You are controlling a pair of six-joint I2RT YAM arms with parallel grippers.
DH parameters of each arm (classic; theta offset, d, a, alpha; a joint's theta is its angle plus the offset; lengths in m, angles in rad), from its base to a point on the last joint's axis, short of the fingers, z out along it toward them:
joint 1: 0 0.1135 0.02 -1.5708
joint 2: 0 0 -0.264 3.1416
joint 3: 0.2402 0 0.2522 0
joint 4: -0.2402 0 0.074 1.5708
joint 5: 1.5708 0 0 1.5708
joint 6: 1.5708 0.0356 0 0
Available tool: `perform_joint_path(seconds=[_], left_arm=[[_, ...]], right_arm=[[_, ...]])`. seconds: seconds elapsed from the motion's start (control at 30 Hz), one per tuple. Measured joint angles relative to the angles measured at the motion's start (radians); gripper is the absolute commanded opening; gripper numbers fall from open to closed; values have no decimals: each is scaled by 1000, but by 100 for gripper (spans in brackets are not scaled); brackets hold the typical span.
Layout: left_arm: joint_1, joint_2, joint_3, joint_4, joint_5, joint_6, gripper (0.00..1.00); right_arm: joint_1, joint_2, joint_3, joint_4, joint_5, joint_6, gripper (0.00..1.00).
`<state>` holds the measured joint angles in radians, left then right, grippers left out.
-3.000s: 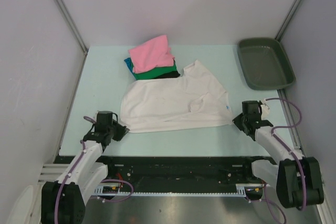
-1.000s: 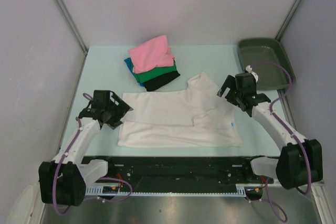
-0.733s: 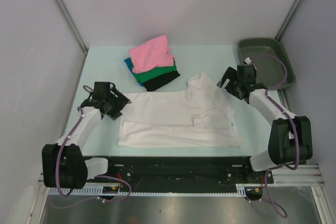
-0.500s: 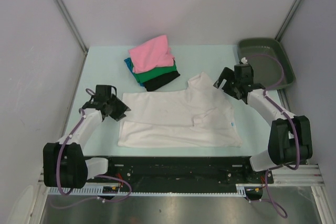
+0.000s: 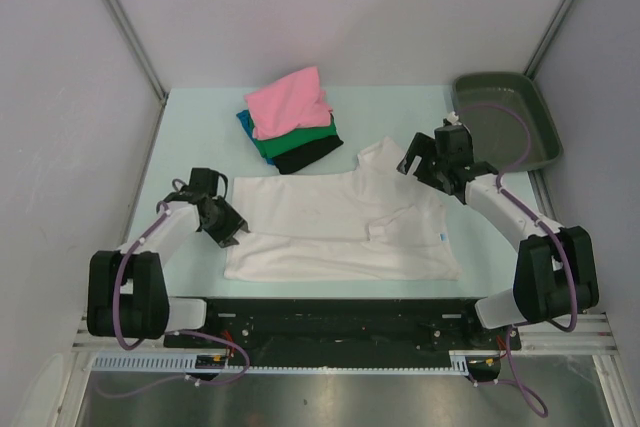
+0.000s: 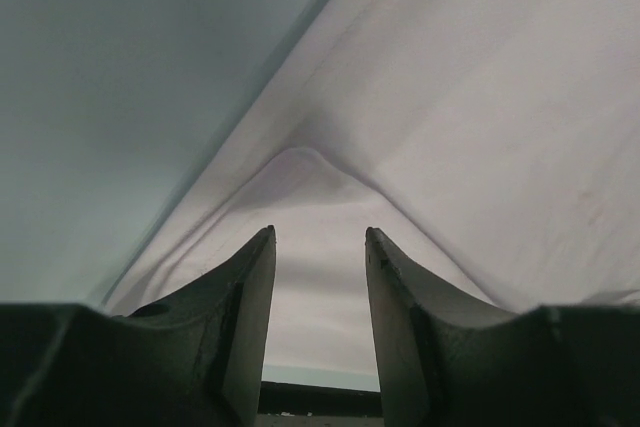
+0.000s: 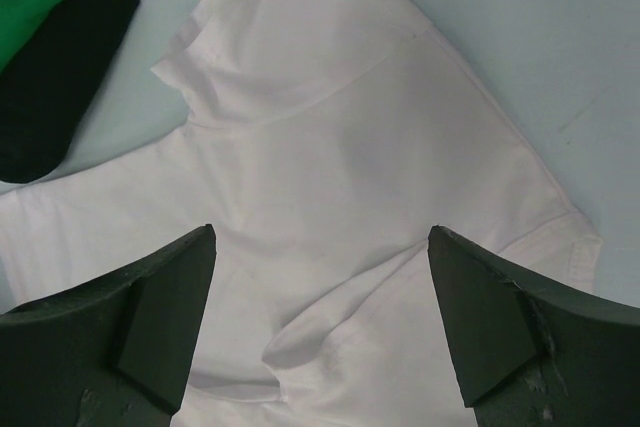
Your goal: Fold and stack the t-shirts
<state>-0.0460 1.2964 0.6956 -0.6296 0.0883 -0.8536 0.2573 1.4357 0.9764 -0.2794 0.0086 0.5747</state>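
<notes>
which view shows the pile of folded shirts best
Top external: the whole pile shows, pink shirt on top. The right wrist view catches only a corner of it; the left wrist view shows none.

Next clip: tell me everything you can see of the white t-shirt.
Plain white t-shirt of soft, thin-looking cloth, spread mostly flat but creased on the table's near half, one section jutting toward the far side, a small blue tag at its right edge. The left hand straddles a raised pucker at its left edge; the right hand hovers open above its upper right part.
</notes>
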Motion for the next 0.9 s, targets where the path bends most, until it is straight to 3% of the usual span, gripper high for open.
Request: perform_joint_path(seconds=[0.77,0.8,0.9], left_arm=[[0,193,106,-22,-34,31,40],[0,195,106,-24,-33,35,37],[0,197,106,-27,-32,45,15]], right_arm=[[-10,-4,-53,23,7,0,92],[-11,-3,-56,24,6,0,92],[-13,-3,-63,24,5,0,92]])
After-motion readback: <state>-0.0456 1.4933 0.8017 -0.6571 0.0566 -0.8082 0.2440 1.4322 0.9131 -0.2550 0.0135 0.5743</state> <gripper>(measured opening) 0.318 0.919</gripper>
